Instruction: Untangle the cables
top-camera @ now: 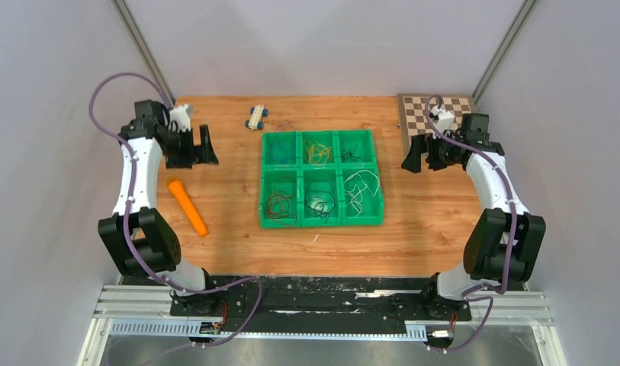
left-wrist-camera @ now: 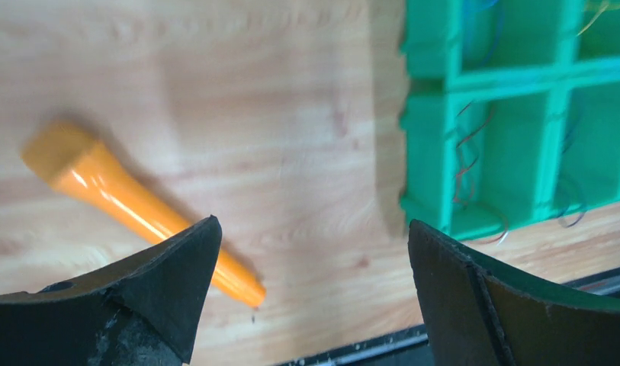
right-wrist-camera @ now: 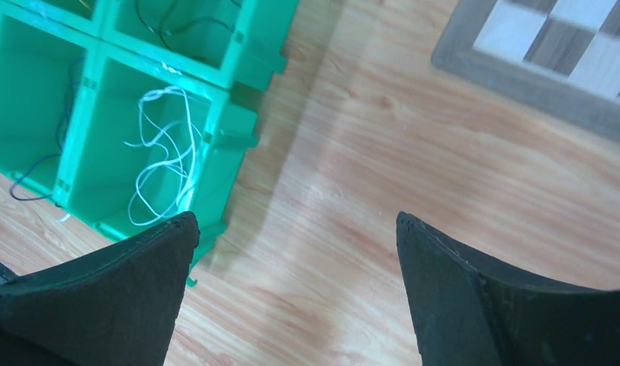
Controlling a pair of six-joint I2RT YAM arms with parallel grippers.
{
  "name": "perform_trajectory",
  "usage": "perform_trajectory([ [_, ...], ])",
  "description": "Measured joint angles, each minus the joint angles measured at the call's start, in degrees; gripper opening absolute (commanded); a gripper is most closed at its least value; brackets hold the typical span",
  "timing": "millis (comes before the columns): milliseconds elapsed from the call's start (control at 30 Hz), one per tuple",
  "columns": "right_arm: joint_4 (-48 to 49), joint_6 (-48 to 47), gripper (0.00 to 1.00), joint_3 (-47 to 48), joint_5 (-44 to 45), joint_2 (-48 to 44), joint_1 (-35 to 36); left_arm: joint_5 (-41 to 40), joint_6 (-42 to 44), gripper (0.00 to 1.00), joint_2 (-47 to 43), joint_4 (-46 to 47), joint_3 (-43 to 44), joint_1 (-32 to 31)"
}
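Left gripper [left-wrist-camera: 310, 229] and right gripper [right-wrist-camera: 295, 221] both stand wide open, holding nothing. Cables [top-camera: 361, 192] lie in the compartments of the green tray [top-camera: 322, 223], between the two grippers and well apart from either.

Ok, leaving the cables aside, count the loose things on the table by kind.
Green tray: 1
Orange carrot-shaped toy: 1
Toy car: 1
Chessboard: 1
Total: 4

One tray [top-camera: 322, 224], one chessboard [top-camera: 413, 110], two pincers [left-wrist-camera: 313, 221] [right-wrist-camera: 295, 214]
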Motion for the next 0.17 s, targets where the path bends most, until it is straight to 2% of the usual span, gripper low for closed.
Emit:
perform_trajectory([
  [67, -0.02, 0.02, 1.00, -1.97, 1.22, -0.15, 0.00, -1.18, 0.48, 1.00, -2.69, 0.04, -7.56, 0.81],
  [167, -0.79, 0.17, 1.00, -4.57, 2.60, -0.37, 0.00, -2.21, 0.50, 1.00, -5.84, 0.26, -14.05, 0.57],
])
